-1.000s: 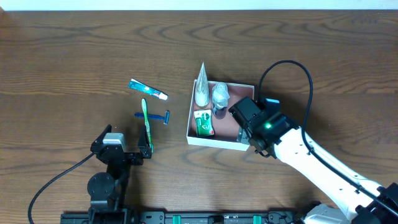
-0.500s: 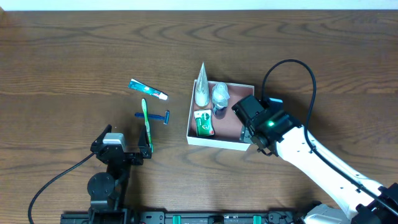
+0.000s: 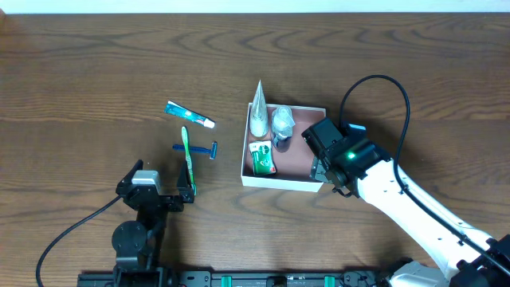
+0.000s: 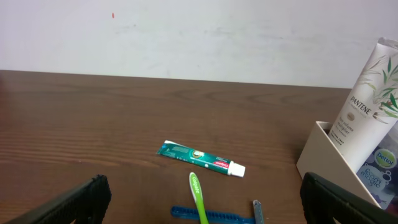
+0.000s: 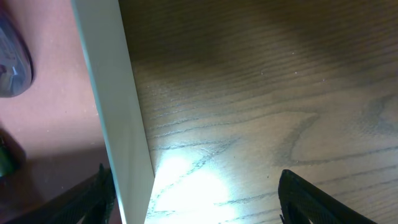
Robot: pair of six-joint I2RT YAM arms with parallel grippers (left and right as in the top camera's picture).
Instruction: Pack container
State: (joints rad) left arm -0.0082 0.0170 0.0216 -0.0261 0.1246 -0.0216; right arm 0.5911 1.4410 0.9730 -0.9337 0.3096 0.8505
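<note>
Held well above the table at the left, the left gripper (image 4: 208,205) stood spread and empty, facing the toothpaste tube (image 3: 190,115), green toothbrush (image 3: 188,159) and blue razor (image 3: 197,149), which lay loose and unpacked. Right of them sat the container (image 3: 280,182), a Pantene tube (image 3: 257,115) propped against its left wall. The right gripper (image 5: 196,193) straddled the right wall, agape and holding nothing.

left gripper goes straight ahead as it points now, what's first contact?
Likely nothing on the table; it would pass above the green toothbrush, centred ahead of the left gripper, blue razor crossing it; toothpaste lies beyond. The gripper is well above the table.
</note>
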